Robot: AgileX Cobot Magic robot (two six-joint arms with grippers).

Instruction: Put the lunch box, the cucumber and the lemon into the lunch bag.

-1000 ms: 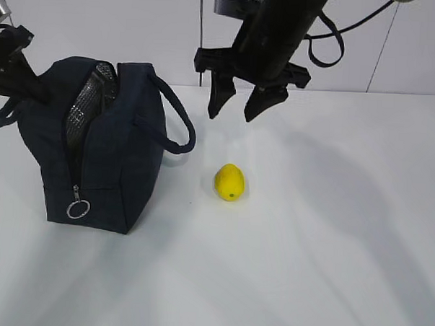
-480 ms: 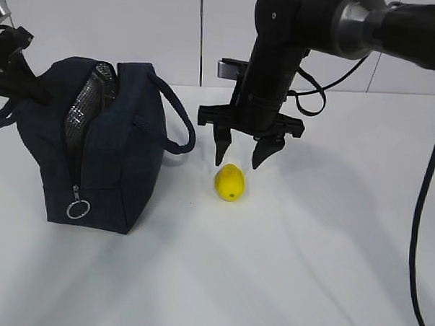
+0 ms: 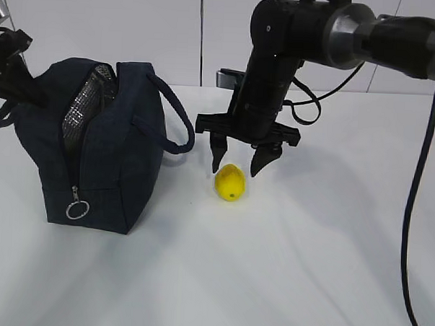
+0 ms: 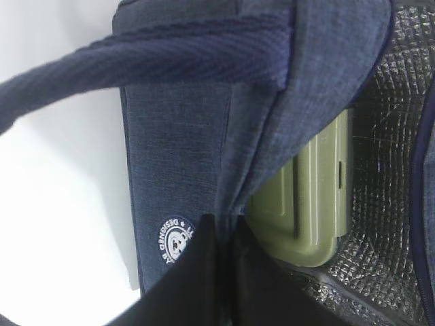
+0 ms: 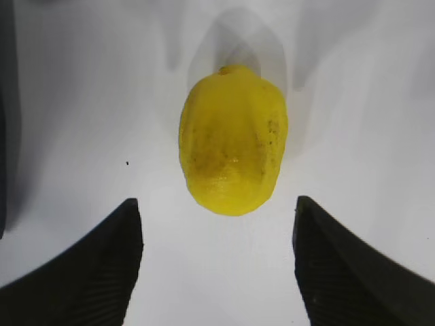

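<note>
While one lemon point(image 3: 230, 182) lies out, one lunch box point(image 4: 309, 204) sits bagged.

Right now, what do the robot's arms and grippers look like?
The right arm is glossy black with a silvery metal band near its upper joint, and loose black cables loop beside it. The right gripper is black, with a wide crossbar and two tapered fingers that have finely ribbed inner faces. Of the left gripper, only black parts show at the frame's edge.
</note>
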